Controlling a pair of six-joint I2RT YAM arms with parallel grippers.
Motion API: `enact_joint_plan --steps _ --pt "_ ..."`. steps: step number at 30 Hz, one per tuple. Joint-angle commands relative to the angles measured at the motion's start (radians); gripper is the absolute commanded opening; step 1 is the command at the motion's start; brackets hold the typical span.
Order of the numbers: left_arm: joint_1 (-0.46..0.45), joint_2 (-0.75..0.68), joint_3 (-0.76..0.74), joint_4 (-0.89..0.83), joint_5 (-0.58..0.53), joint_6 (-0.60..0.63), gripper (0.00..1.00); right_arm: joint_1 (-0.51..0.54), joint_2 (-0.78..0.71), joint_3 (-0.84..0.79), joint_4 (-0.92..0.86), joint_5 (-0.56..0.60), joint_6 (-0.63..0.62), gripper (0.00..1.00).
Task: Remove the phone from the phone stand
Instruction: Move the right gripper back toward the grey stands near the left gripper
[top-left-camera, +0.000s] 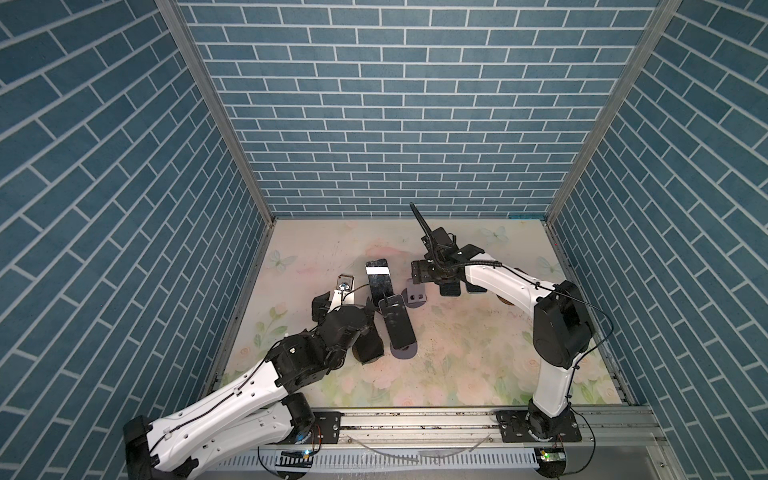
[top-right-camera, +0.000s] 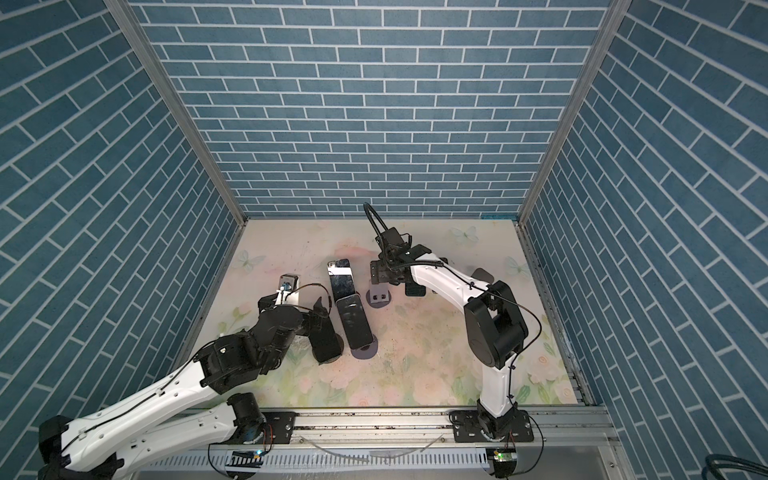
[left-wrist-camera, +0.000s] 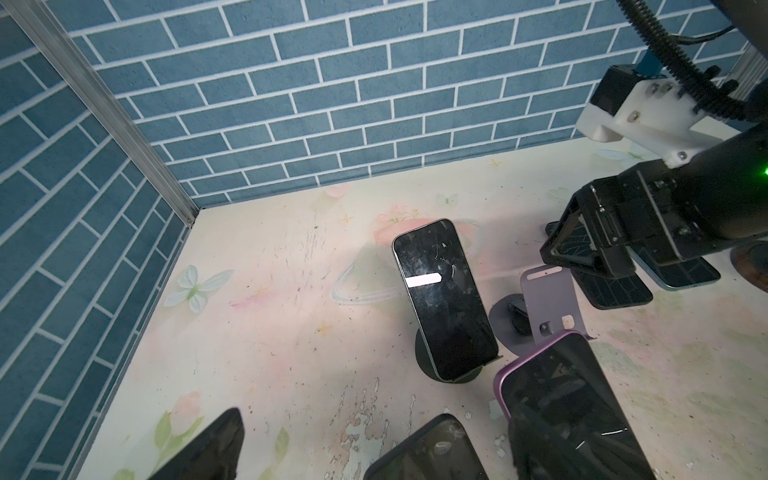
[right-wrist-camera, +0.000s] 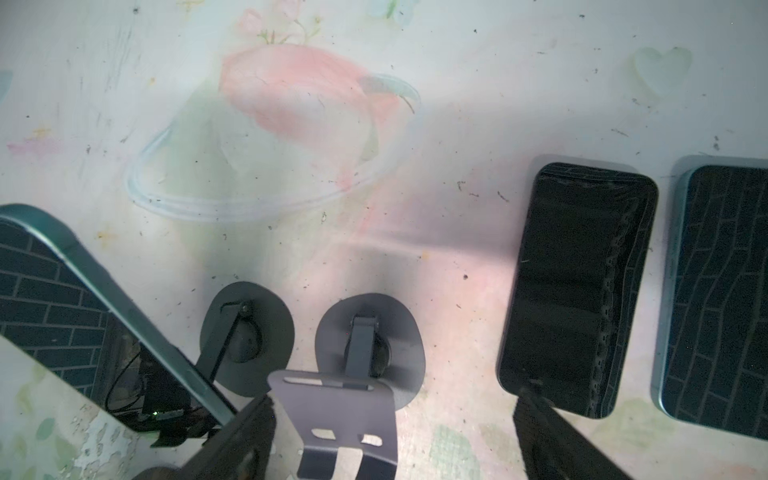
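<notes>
Okay, so I'm looking down at the table (top-left-camera: 457, 365) and the right gripper (right-wrist-camera: 392, 401) is hanging over the empty stand (right-wrist-camera: 336, 419). Its fingers are spreading wide on either side of the grey plate and gripping nothing. Just beside that stand, a black phone (right-wrist-camera: 577, 286) is lying flat on the table, with a second flat phone (right-wrist-camera: 719, 299) right next to it. One finger is sitting right at the black phone's near corner, and I can't tell if it's touching.

Over on the other side, the left gripper (top-left-camera: 344, 308) is hovering high with its jaws wide apart too. A dark phone (left-wrist-camera: 428, 453) is showing between its fingers in the wrist view, but I'm not seeing a grip on it.

Two phones are leaning on stands in the middle. The teal phone (left-wrist-camera: 444, 299), which is catching a white glare bar, is standing furthest back. The purple phone (left-wrist-camera: 557, 390) is standing nearer, just beside the empty stand. The dark phone is looking propped up as well, though its base is mostly hidden.
</notes>
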Motion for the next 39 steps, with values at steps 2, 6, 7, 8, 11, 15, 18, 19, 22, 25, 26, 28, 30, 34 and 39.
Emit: enact_joint_plan --steps 2,6,7,8,11,15,18,19,22,25,26,28,30,34,39 --pt "0.004 -0.013 -0.02 0.002 -0.009 0.004 1.0 0.023 0.038 0.061 -0.002 -0.02 0.039 0.91" --pt "0.004 -0.016 -0.025 -0.001 -0.009 0.004 1.0 0.038 0.064 0.082 -0.02 -0.02 0.044 0.91" --pt "0.004 -0.019 -0.027 -0.001 -0.009 0.004 1.0 0.043 0.072 0.086 -0.024 -0.018 0.045 0.91" --pt "0.004 -0.02 -0.029 -0.001 -0.011 0.004 1.0 0.046 0.079 0.089 -0.03 -0.014 0.048 0.91" --pt "0.004 -0.025 -0.034 -0.001 -0.012 0.003 1.0 0.053 0.104 0.108 -0.062 0.008 0.065 0.91" --pt "0.004 -0.034 -0.04 -0.002 -0.013 0.001 1.0 0.059 0.126 0.112 -0.063 -0.006 0.077 0.9" --pt "0.004 -0.04 -0.043 -0.002 -0.013 -0.002 1.0 0.067 0.141 0.118 -0.064 -0.009 0.084 0.88" --pt "0.004 -0.041 -0.043 -0.003 -0.013 -0.003 1.0 0.071 0.146 0.119 -0.067 -0.008 0.089 0.87" --pt "0.005 -0.047 -0.043 -0.007 -0.013 -0.005 1.0 0.075 0.158 0.124 -0.075 -0.005 0.103 0.82" --pt "0.004 -0.052 -0.043 -0.011 -0.014 -0.007 1.0 0.078 0.16 0.117 -0.074 0.003 0.113 0.71" --pt "0.004 -0.054 -0.043 -0.014 -0.014 -0.008 1.0 0.08 0.159 0.111 -0.071 0.003 0.114 0.69" --pt "0.004 -0.06 -0.043 -0.019 -0.015 -0.013 1.0 0.08 0.151 0.099 -0.064 0.004 0.114 0.63" --pt "0.004 -0.066 -0.043 -0.024 -0.019 -0.022 1.0 0.08 0.143 0.09 -0.062 0.008 0.114 0.59" --pt "0.004 -0.074 -0.068 -0.024 -0.018 -0.03 1.0 0.079 0.117 0.077 -0.061 0.019 0.107 0.57" --pt "0.004 -0.075 -0.061 -0.032 -0.016 -0.033 1.0 0.071 0.067 0.07 -0.07 0.053 0.081 0.56"
